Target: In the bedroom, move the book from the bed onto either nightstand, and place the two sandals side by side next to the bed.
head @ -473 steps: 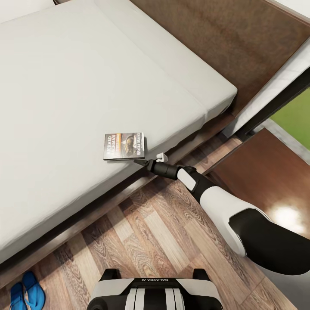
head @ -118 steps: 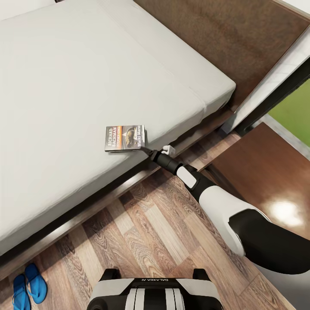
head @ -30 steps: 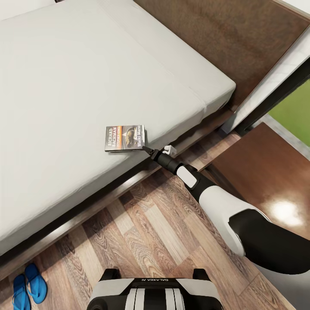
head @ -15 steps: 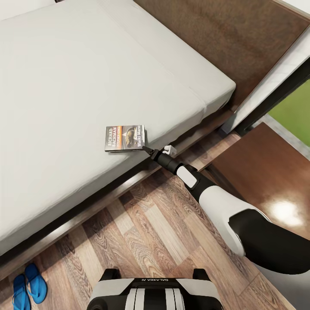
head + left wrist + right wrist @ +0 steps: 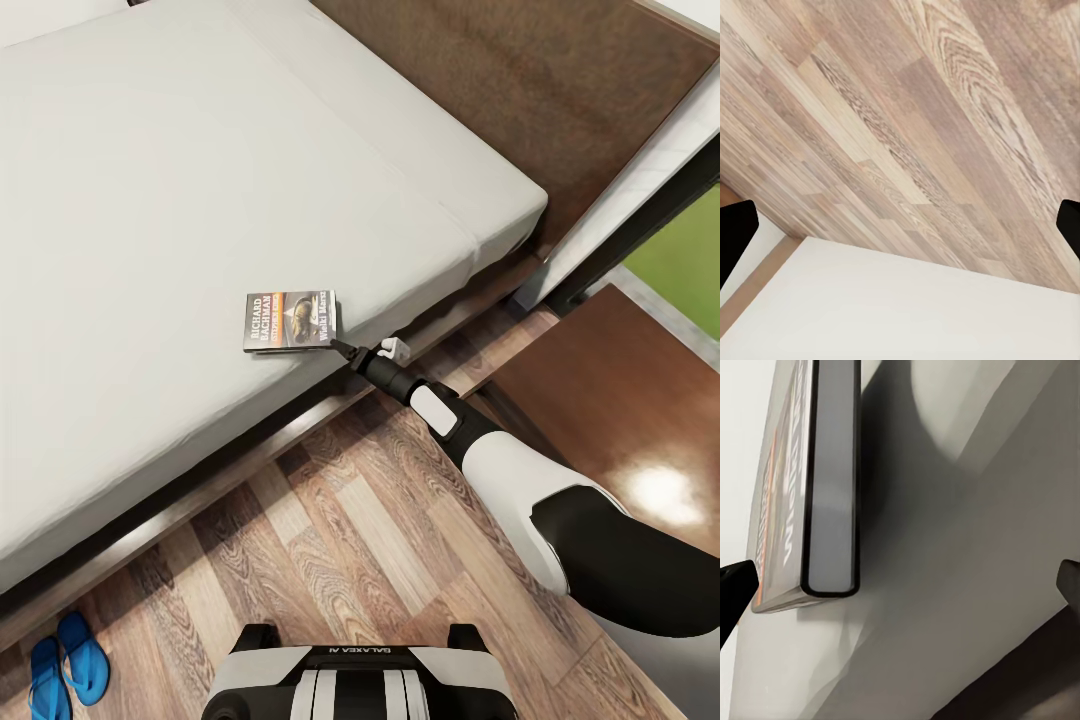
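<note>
Head view: book flat on bed near mattress edge, cover up. Right end effector at book's corner; wrist view shows fingers spread wide, book edge between them, not clamped. Two sandals side by side on floor. Left end effector fingers apart, released, over floor.

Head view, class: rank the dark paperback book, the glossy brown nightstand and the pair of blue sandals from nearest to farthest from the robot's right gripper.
1. The dark paperback book, on the grey mattress edge, right at the right gripper.
2. The glossy brown nightstand, on the robot's right, beside the bed.
3. The bright blue sandals, on the plank floor, far to the robot's left.
</note>
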{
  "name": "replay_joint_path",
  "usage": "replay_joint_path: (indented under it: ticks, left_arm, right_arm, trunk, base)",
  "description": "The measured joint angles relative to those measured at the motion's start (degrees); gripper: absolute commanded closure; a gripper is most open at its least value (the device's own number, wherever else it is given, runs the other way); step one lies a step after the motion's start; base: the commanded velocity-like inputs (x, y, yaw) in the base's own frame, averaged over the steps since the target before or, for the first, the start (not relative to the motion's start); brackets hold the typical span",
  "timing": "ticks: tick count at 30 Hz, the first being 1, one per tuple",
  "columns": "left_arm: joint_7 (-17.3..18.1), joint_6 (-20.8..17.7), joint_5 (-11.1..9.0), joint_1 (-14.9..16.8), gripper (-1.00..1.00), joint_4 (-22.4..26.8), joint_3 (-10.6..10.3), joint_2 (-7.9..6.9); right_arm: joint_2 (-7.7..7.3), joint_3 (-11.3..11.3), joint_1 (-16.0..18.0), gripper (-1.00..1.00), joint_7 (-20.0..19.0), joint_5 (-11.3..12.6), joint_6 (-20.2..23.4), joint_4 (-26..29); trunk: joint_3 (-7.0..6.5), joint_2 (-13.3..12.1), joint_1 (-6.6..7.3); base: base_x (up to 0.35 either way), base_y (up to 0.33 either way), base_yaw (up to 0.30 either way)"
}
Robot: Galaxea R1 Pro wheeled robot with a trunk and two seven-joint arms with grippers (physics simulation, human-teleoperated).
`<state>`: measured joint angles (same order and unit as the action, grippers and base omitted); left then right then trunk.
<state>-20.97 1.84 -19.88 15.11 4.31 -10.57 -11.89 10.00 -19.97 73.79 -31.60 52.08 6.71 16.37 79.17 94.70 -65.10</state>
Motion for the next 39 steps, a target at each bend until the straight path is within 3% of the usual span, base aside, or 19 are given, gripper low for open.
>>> replay_joint_path:
  ticks: [39]
  left_arm:
    - [0.01, 0.0, 0.0, 0.0, -1.0, 0.0, 0.04, -0.06]
  right_arm:
    - [0.0, 0.02, 0.0, -1.0, -0.01, -0.1, 0.01, 0.01]
  trunk:
    - [0.0, 0.0, 0.0]
  base:
    - [0.009, 0.027, 0.0]
